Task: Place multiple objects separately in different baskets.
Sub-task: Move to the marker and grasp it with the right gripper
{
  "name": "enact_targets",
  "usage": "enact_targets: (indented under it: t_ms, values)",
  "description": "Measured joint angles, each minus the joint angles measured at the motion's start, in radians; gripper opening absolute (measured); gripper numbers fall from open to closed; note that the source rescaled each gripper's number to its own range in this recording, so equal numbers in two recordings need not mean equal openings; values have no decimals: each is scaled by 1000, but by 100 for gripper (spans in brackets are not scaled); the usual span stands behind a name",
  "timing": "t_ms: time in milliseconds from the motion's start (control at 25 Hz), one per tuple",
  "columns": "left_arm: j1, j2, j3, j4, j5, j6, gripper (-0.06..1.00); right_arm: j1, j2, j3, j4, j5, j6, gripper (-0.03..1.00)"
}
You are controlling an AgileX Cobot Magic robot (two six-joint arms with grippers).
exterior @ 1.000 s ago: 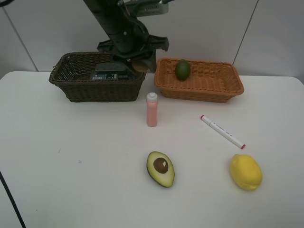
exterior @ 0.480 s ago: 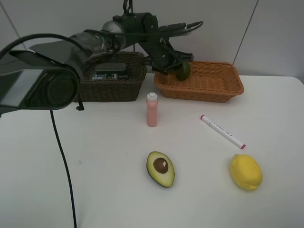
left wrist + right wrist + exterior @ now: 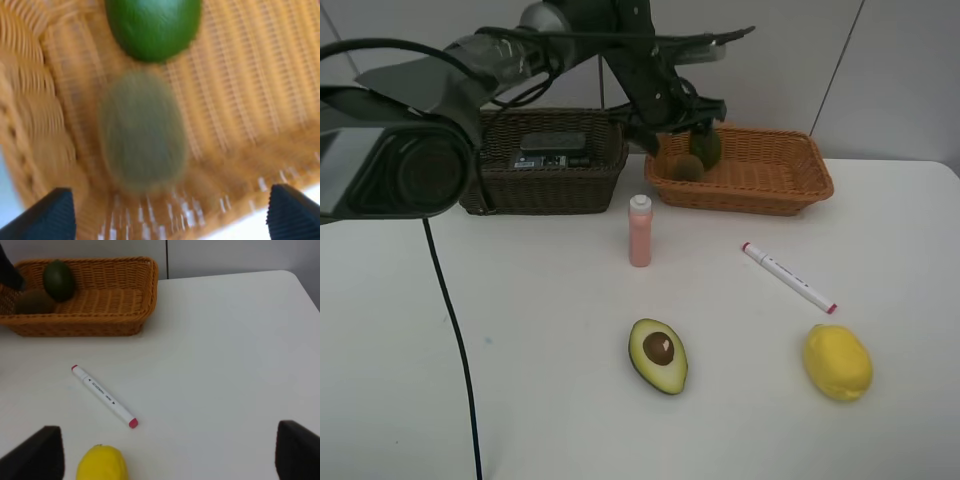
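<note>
My left gripper (image 3: 680,128) hangs open over the near-left corner of the light orange-tan basket (image 3: 770,185). Right below it the brown kiwi (image 3: 685,167) lies in that basket beside the green lime (image 3: 706,147). In the left wrist view the kiwi (image 3: 142,132) is blurred under the open gripper (image 3: 170,215), with the lime (image 3: 152,25) beyond it. On the table lie the pink bottle (image 3: 640,230), white marker (image 3: 788,277), halved avocado (image 3: 658,355) and lemon (image 3: 837,362). My right gripper (image 3: 167,455) is open, facing the marker (image 3: 104,396) and lemon (image 3: 101,465).
The dark brown basket (image 3: 520,190) stands left of the orange one, with a black block (image 3: 552,142) and a dark item inside. The left arm stretches from the left across the dark basket. A black cable (image 3: 455,330) runs down the table's left side.
The left arm swung from the dark basket over to the orange one. Its gripper opened and let go of the kiwi, which now sits in the orange basket beside the lime.
</note>
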Motion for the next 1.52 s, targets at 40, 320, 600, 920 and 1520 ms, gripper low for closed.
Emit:
enact_targets:
  t_ms: [40, 320, 600, 920, 1520]
  values:
    - [0, -18, -3, 0, 55, 0, 99, 0, 0, 0, 0, 0, 0, 100]
    - [0, -117, 20, 20, 163, 9, 99, 0, 0, 0, 0, 0, 0, 100]
    - [63, -342, 290, 193, 163, 37, 99, 0, 0, 0, 0, 0, 0, 100]
    - [452, -801, 857, 258, 161, 34, 99, 0, 0, 0, 1, 0, 0, 100]
    - [650, -1725, 1600, 73, 164, 193, 99, 0, 0, 0, 1, 0, 0, 100]
